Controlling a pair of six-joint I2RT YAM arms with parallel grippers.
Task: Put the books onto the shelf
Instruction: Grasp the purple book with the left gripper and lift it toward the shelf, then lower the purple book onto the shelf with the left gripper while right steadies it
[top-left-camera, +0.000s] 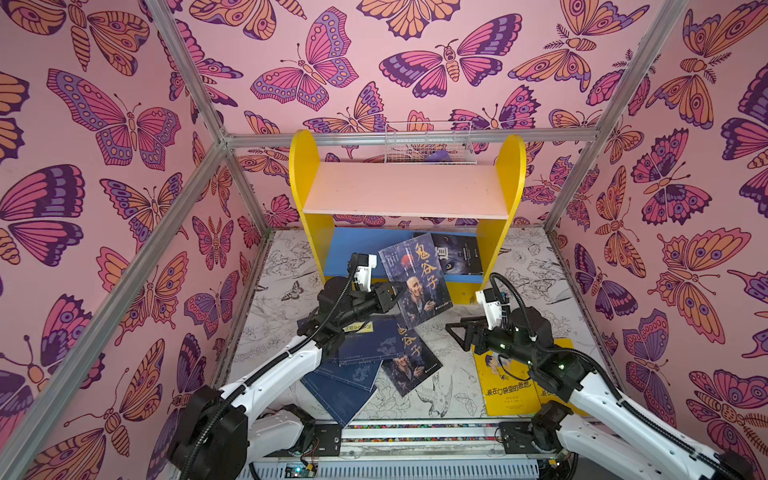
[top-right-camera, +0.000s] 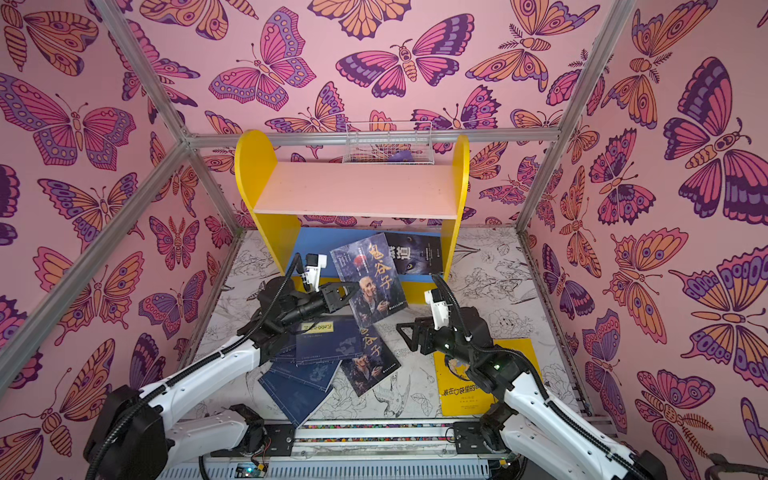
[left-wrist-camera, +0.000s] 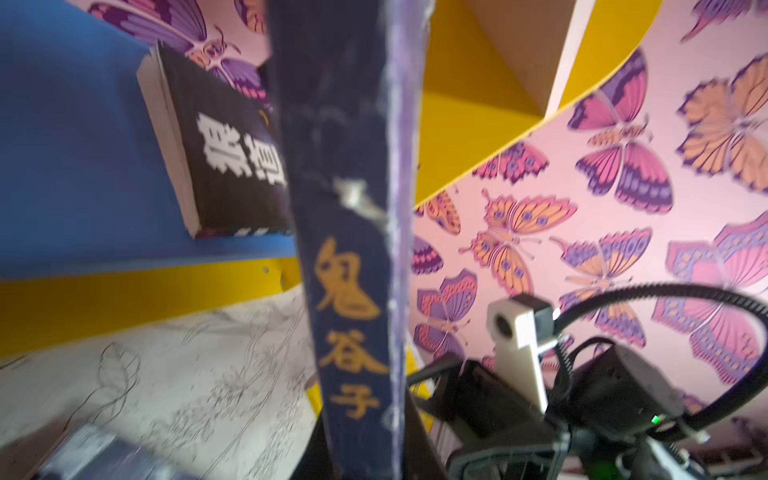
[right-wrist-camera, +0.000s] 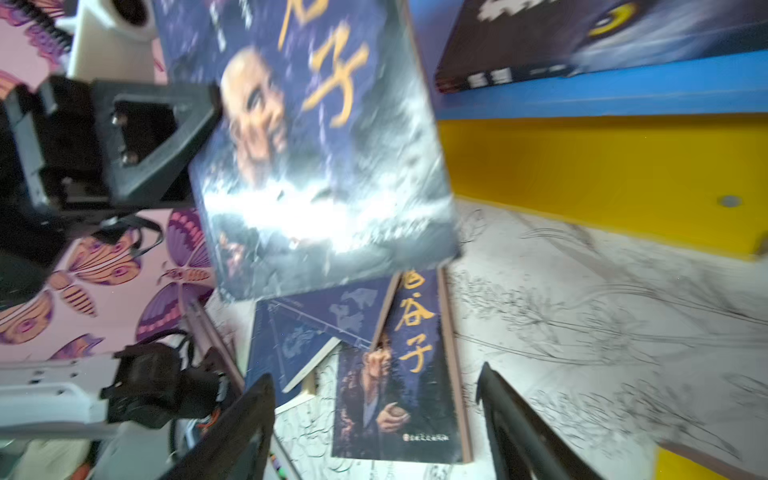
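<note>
Pink walls (top-left-camera: 124, 124) printed with big orange and purple butterflies close the cell in on three sides, and bare metal frame bars (top-left-camera: 183, 83) run up the corners. Underneath is a white tabletop (top-left-camera: 469, 370) covered in fine line drawings of flowers and birds. At its far end stands the shelf (top-left-camera: 405, 187), with yellow round-topped sides, a pale pink upper board and a blue lower board. A white wire basket (top-left-camera: 428, 143) sits behind the top board.

The left tool (top-left-camera: 398, 291) is pinched on the side edge of the held book (top-left-camera: 419, 270). Its dark cover shows an old bald man and gold characters, and it hangs tilted above the tabletop. Beyond this tool, a wolf-cover book (top-left-camera: 457, 253) rests on the blue board; flat or leaning, I cannot tell. Beneath the tool and back toward its arm, the navy books (top-left-camera: 353, 370) lie in a loose, overlapping pile.

The right tool (top-left-camera: 453, 332) hovers with its fingers spread wide, gripping nothing. Ahead of it, between the two tools, a second portrait book (top-left-camera: 411, 361) lies flat, touching the navy pile. Behind it, under its arm, lie the yellow books (top-left-camera: 505, 390), which show a cartoon child.
</note>
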